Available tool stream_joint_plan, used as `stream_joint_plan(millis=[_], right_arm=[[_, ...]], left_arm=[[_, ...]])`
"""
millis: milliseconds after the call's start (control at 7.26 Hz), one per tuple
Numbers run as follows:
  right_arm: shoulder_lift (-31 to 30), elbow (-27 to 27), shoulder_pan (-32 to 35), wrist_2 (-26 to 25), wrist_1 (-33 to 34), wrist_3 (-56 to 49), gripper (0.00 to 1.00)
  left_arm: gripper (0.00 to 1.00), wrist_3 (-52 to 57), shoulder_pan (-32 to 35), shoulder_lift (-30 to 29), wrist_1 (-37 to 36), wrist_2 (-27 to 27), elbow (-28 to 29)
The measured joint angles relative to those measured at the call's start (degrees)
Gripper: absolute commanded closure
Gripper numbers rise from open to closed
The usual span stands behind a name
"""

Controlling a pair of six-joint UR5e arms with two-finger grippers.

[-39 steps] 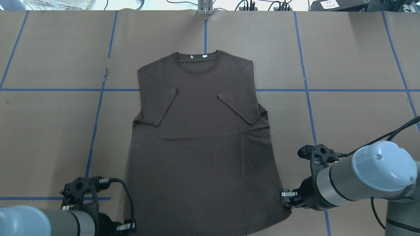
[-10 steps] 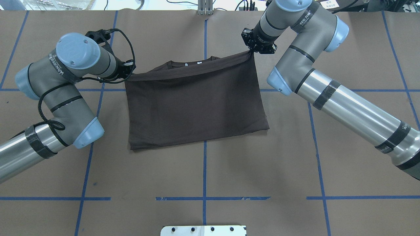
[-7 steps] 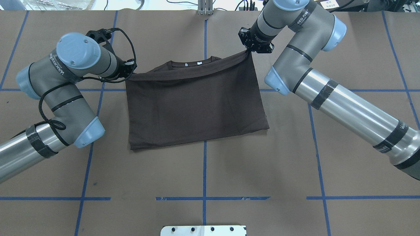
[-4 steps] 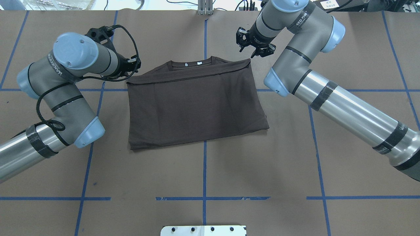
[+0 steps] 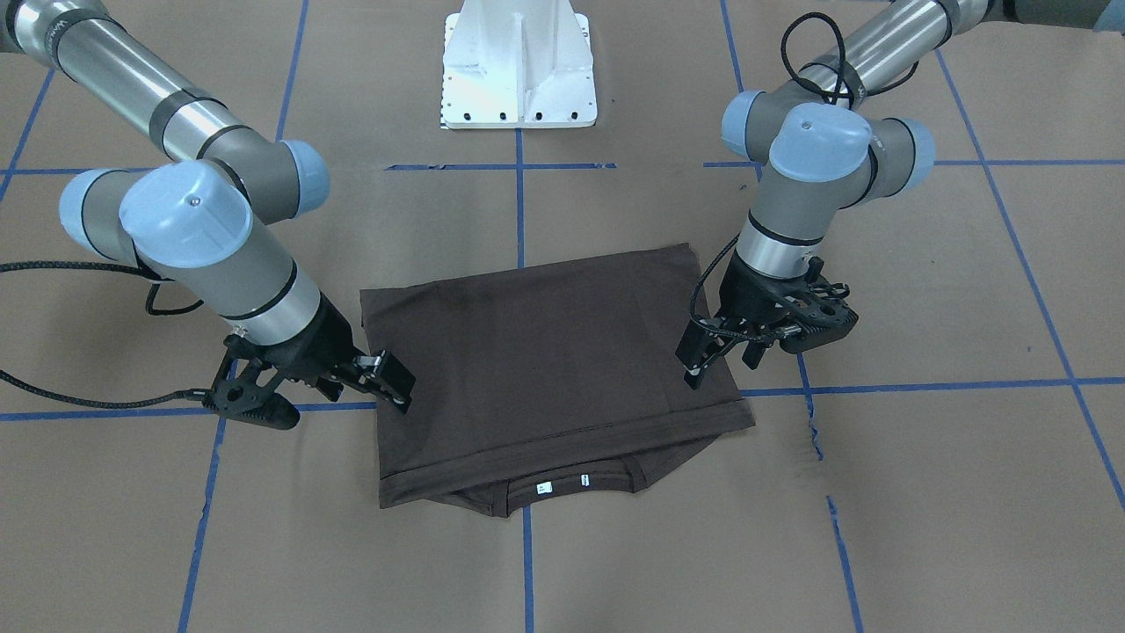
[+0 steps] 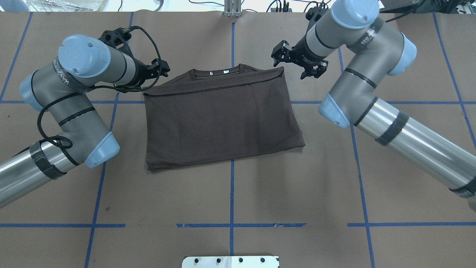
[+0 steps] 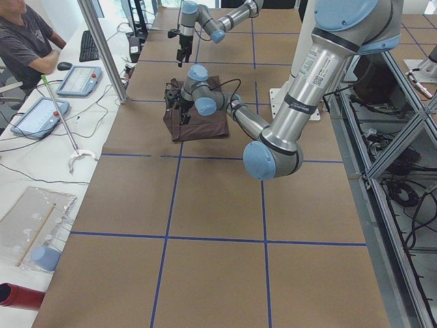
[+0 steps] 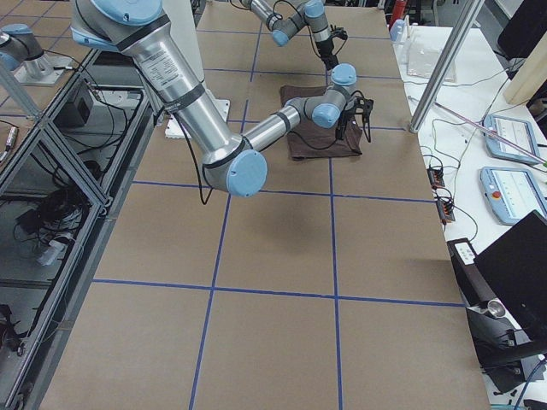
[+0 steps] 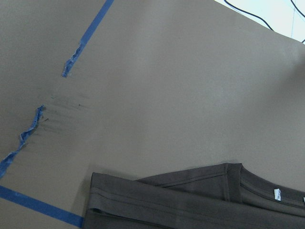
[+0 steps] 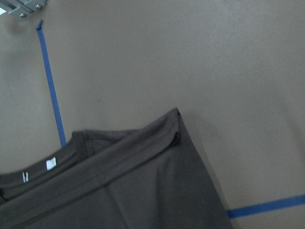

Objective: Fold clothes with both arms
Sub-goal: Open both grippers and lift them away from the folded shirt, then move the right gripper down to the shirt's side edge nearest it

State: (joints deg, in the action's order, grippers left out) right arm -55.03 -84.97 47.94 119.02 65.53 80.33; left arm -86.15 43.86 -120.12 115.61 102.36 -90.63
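- Fold line (image 6: pixel 223 159) of the shirt (image 6: pixel 223 119) comes nearest, at mid-frame in the overhead view. The shirt lies flat on the table (image 6: pixel 297 178), doubled bottom to top, and no sleeve shows.
- Hem (image 6: pixel 214 89) runs across the shoulders just short of the collar (image 6: pixel 217 72). It sits a little askew, higher toward the frame's right, so the collar and its two pale tags stay uncovered.
- Left gripper (image 5: pixel 722 359) is at the overhead view's upper left, by the far corner, with jaws spread and nothing in them.
- Right gripper (image 6: pixel 293 66) is at upper right, by the other far corner, also spread wide and empty.
- Progress, as I judge it: the lengthwise fold is laid and let go. A side-to-side fold seems left, perhaps after squaring the hem.
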Motion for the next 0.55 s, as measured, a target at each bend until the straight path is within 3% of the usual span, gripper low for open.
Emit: stream_joint_plan(millis=[276,551], right_arm=[[-8.7,-9.5,-4.8,-3.4,0.2,0.2,0.00],[-12.7,-13.3,-10.7,-8.1,0.2,0.2,0.00]], left_arm=[[0.00,-1.1,0.0,0.1,-0.3,0.9,-1.7],[0.00,-1.3,0.0,0.6,-0.7,1.0,-4.4]])
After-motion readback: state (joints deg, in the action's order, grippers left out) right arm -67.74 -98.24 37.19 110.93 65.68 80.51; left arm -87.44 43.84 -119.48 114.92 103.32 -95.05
